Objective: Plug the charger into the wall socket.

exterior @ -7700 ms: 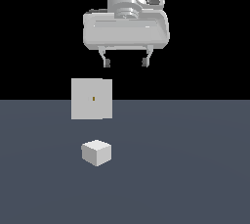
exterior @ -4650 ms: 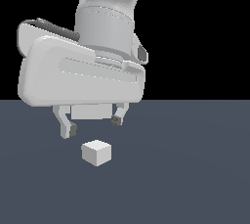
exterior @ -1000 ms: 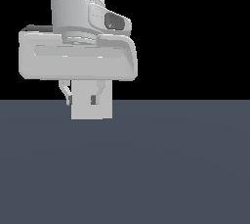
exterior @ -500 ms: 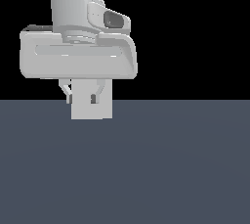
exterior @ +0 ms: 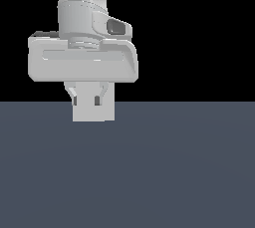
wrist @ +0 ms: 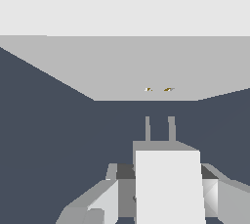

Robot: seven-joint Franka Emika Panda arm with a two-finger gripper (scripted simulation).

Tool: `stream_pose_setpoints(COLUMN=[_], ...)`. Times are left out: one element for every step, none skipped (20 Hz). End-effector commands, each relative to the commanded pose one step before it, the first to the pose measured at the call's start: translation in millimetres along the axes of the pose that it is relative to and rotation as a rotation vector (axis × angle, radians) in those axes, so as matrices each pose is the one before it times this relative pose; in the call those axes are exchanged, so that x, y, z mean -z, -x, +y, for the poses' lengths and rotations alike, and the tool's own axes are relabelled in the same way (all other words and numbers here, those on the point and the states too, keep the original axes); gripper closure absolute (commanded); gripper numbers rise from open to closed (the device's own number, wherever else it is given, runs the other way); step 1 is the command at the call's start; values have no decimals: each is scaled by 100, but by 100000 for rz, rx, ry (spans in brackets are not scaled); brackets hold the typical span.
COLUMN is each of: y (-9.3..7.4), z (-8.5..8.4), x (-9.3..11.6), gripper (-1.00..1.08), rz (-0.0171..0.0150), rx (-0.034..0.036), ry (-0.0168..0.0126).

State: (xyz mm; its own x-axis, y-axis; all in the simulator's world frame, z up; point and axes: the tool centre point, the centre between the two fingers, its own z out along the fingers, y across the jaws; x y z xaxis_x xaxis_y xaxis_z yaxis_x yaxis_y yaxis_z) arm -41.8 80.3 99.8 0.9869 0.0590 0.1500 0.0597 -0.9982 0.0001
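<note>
In the wrist view my gripper (wrist: pixel 166 196) is shut on the charger (wrist: pixel 167 184), a small white block with a finger on each side. Its two thin prongs (wrist: pixel 148 129) point toward the wall socket (wrist: pixel 146 66), a flat pale panel with two tiny orange-brown slot marks (wrist: pixel 168 89). A gap of dark floor separates the prongs from the slots. In the exterior view the gripper (exterior: pixel 86 100) hangs in front of the white socket panel (exterior: pixel 107 112). There the charger cannot be told apart from the panel behind it.
A flat dark grey-blue floor (exterior: pixel 174 172) spreads under everything, with black background above it. The arm's broad white hand (exterior: pixel 82 62) covers the upper part of the socket panel in the exterior view.
Over the last second the gripper has moved closer to the socket. In the oldest frames the charger lay on the floor below the socket with the gripper open above it; now it is off the floor, in the gripper.
</note>
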Motion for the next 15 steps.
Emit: stream_pose_setpoints(y=[-977,-400,-361,-323,-283,-245,-207,-170,-133,-96,-59,-23,12,40,17], z=[1,-1,-1,22,-1,-1,-1,-1,-1,-2,-2,-2,21,-2,-1], x=[-129,-60,-54,-60,-42,-36,-30,-25,-19,-13,-8,-2,-1,7,3], gripper=[108,108,108,108,108,108,108,108,108,108,108,108,108,108,108], rz=[38,0,0,-22,0,0,0,0,0,0,0,0,-5,0,0], rx=[-7,0,0,-38,0,0,0,0,0,0,0,0,-38,0,0], ry=[-3,0,0,-22,0,0,0,0,0,0,0,0,30,0,0])
